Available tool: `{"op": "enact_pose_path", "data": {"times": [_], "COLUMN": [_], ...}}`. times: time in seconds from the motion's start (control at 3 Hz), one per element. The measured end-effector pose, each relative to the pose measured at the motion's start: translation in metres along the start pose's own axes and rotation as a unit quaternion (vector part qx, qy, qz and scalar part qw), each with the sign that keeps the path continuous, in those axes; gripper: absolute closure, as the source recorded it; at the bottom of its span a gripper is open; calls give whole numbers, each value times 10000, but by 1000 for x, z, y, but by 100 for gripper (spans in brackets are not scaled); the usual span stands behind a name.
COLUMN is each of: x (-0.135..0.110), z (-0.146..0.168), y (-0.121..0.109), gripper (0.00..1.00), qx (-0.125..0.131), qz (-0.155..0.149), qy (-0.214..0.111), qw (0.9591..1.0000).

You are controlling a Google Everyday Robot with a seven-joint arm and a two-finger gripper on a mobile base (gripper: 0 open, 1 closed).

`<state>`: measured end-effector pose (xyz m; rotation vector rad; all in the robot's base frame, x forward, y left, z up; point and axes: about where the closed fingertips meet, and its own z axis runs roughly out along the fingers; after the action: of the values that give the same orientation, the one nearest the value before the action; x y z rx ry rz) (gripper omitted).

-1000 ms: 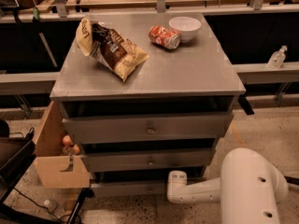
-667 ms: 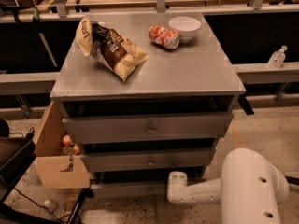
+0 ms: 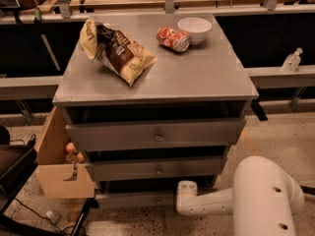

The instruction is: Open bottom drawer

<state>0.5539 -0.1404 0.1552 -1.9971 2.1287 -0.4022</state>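
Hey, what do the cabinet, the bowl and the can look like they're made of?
Cabinet: likely painted wood or laminate, matte grey. Bowl: glossy white, probably ceramic. Can: metal, shiny rim. The end effector sits low beside the bottom drawer.

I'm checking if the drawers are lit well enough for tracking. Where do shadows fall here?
Camera view: warm light lies evenly on the cabinet top; deep shadow fills the gaps above each drawer front; the bottom drawer is dim, with the pincer on the white arm just in front of it.
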Motion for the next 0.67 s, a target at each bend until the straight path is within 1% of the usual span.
{"op": "enact_pose_path", "data": {"times": [0.67], "x": [0], "z": [0], "y": [0], "gripper": [100], "qx": [-1], "qz": [0], "qy": [1], "qw": [10000]}}
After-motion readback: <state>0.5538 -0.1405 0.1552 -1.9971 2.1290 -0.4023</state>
